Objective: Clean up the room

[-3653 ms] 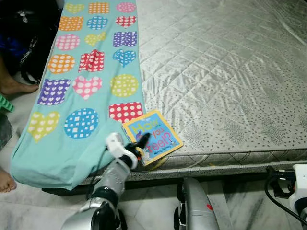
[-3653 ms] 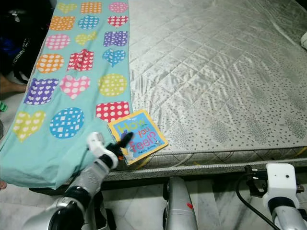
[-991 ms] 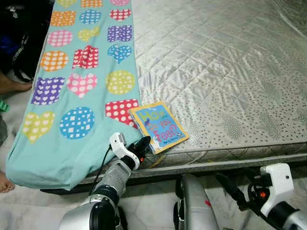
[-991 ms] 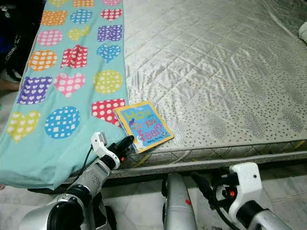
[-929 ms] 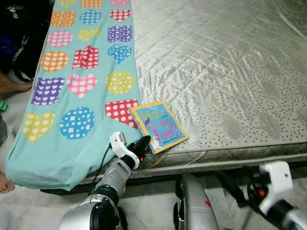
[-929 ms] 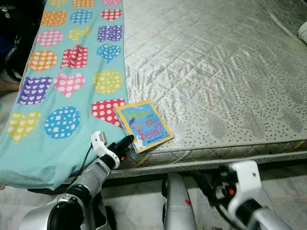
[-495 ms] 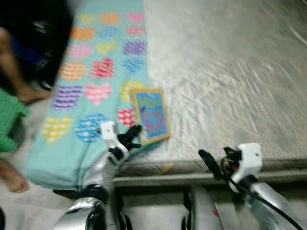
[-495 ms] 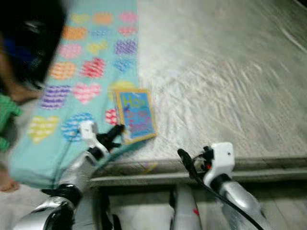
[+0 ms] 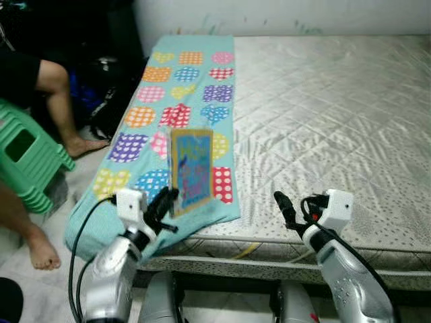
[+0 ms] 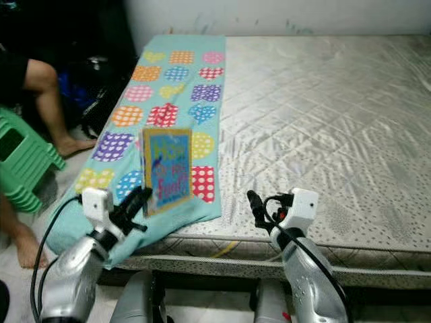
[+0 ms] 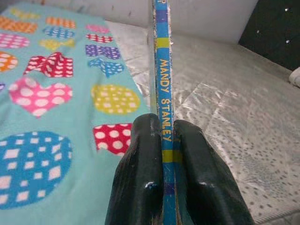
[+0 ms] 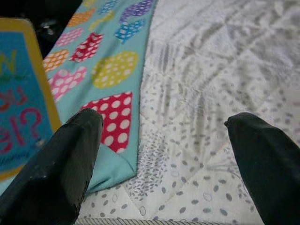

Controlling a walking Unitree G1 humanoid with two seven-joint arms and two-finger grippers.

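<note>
Lifted off the mattress [image 9: 323, 121], one board book [image 9: 192, 169] stands upright, pinched in the left gripper [image 9: 163, 204]; right gripper [image 9: 283, 207] jaws gape, empty.

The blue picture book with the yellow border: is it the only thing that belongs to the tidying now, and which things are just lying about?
Belonging to the job:
- blue picture book with yellow border, held upright
- left claw, shut on its lower edge
- right claw, open

Just lying about:
- turquoise cloth with dotted hearts
- grey quilted mattress
- green plastic stool

left pincer [image 11: 161, 154] clamped, right pincer [image 12: 164, 140] spread
</note>
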